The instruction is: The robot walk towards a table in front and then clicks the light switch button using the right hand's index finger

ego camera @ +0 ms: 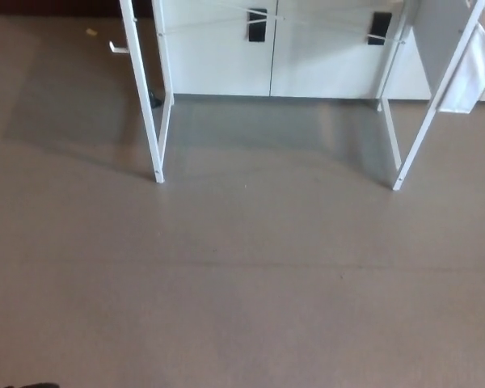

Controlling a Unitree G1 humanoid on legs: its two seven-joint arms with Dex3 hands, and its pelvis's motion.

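White table legs [153, 121] on grey floor [242, 283], white cabinets [267, 56] behind. Neither hand nor switch in view; hand state indeterminable.

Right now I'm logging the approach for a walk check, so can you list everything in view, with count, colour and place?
Table legs: four visible, white, two on the left and two on the right, feet on the floor in the upper half; the tabletop is out of frame.
Cabinet doors: at least two, white, along the top behind the table legs.
Cabinet handles: two, black, near the tops of the doors.
White sheet or bag: one, hanging at the upper right; unclear what it is.
Small items: one white hook on the left table leg, one yellowish speck on the floor upper left.
Floor: grey-brown, most of the picture.
Light switch: not visible.
Robot: a dark sliver at the bottom left edge, part unclear; neither hand in view.
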